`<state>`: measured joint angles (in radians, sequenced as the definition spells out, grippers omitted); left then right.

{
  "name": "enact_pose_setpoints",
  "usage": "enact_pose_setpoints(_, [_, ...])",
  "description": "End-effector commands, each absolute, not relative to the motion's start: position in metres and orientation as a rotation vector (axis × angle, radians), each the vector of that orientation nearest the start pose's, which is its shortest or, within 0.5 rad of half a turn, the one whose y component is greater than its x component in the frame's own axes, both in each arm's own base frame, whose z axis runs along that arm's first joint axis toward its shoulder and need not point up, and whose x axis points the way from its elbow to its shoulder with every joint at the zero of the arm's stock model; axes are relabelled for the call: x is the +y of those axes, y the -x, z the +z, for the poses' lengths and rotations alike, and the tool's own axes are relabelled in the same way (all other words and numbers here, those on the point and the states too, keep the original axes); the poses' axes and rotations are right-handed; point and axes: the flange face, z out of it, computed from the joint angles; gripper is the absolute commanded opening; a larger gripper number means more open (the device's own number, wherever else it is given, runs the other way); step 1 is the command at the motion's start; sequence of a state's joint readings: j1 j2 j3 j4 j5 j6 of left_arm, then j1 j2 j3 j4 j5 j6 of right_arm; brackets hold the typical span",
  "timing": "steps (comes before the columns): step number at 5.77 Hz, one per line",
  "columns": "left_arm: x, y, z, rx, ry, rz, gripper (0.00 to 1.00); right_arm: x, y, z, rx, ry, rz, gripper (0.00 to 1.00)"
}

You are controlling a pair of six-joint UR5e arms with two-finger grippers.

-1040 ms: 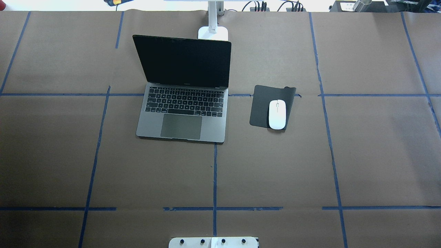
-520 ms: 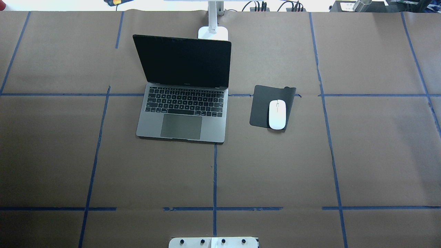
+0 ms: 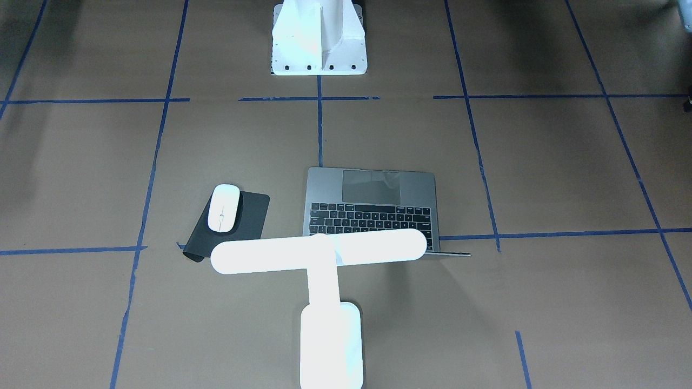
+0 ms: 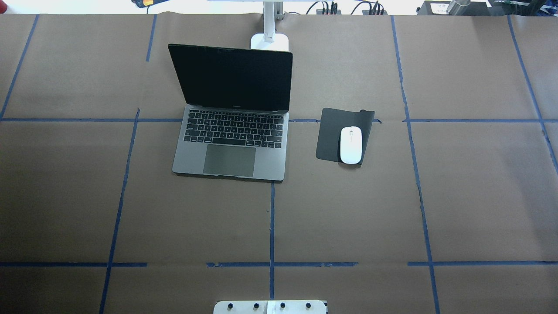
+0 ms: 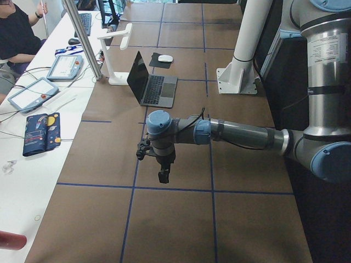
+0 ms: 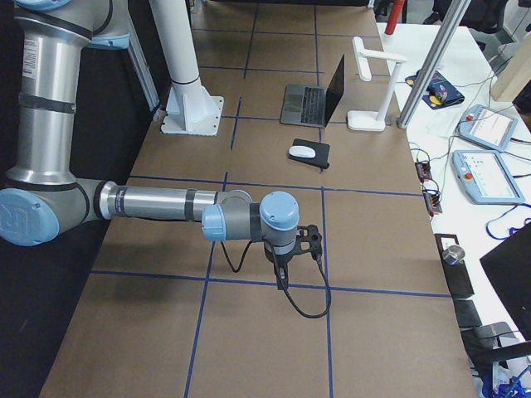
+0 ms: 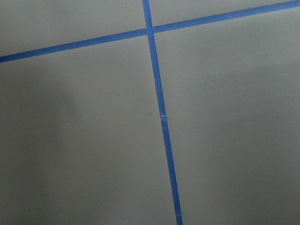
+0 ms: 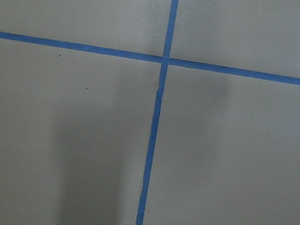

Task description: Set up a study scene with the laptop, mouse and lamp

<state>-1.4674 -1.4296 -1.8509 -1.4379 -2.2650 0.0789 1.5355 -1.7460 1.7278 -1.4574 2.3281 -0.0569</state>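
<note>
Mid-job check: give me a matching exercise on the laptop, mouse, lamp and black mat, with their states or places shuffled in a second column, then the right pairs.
Column one:
1. laptop
2. mouse
3. lamp
4. black mat

Column two:
a. glowing white, base behind the screen
b. flat on the table, one far corner curled up
c. lid open, screen dark
d. white, resting on the mat

Pairs: 1-c, 2-d, 3-a, 4-b

Open tabletop [image 4: 130, 209] stretches across the near half and both ends. From the table's centre, the laptop [image 4: 231, 144] stands at 11 o'clock with its screen upright like a wall. The taller lamp [image 3: 319, 251] rises behind it at 12. The mouse [image 4: 351, 145] lies low on a black mat [image 4: 330, 135] at 2 o'clock.
</note>
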Motion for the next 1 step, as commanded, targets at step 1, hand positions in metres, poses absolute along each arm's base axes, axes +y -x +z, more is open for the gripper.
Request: enact_pose_setpoints(1, [-0.4337, 0.0243, 0.6037, 0.699, 0.002, 0.178, 1.00, -0.4256, -0.0499, 0.6514, -0.757, -0.097, -0.123, 1.00])
